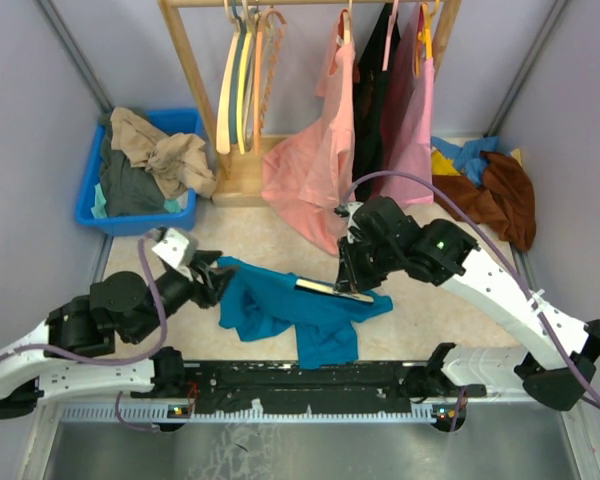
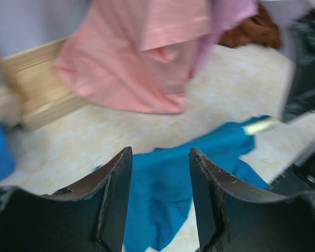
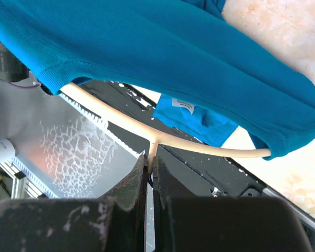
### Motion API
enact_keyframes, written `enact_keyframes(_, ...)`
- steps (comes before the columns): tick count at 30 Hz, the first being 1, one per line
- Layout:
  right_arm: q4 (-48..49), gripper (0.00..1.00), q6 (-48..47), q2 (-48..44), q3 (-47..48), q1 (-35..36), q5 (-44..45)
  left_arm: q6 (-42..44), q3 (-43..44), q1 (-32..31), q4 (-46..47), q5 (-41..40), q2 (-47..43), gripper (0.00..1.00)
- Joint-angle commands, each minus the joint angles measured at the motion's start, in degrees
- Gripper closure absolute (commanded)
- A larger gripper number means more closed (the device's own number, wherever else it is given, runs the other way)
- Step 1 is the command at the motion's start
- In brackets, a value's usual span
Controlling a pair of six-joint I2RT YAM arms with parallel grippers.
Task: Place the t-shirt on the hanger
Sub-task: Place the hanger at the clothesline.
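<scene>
Teal t-shirt point(image 1: 280, 305) sits at lower centre, draped over the cream hanger point(image 3: 199, 147) and trailing onto the desk point(image 1: 420, 320). At its left edge the left pincer point(image 2: 160, 157) is spread and empty. The right pincer point(image 3: 149, 165) pinches the hanger's stem. Pink shirts point(image 1: 310, 170) hang at upper centre.

Left arm point(image 1: 90, 335) stretches low from its base, elbow folded, wrist angled inward. The left gripper point(image 1: 214, 280) stands with its fingers point(image 2: 118, 178) parted and nothing between them. Right arm point(image 1: 485, 268) arches up and bends back toward the middle, wrist tipped downward. The right gripper point(image 1: 352, 287) has its jaws pinched tight on the thin stem of the hanger point(image 3: 153, 140), just ahead of its fingertips.
</scene>
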Motion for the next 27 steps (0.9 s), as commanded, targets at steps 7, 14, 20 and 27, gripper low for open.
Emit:
enact_keyframes(7,7.04,1.0,-4.25,3.96,0.83,-0.9,-7.37,10.95,0.55,0.05,14.76,34.79,13.39,0.46)
enact_keyframes(14,2.36,1.0,-7.75,4.12,2.26,-0.9,-9.59,13.84,4.65,0.07,8.41,36.17,20.63,0.42)
enact_keyframes(20,-2.01,1.0,-10.75,3.64,4.31,-0.87,-11.6,15.8,6.92,0.08,5.06,41.29,20.49,0.38)
enact_keyframes(27,-7.17,1.0,-13.35,4.17,8.66,-0.9,-13.13,17.31,9.44,0.15,0.5,47.4,23.82,0.37)
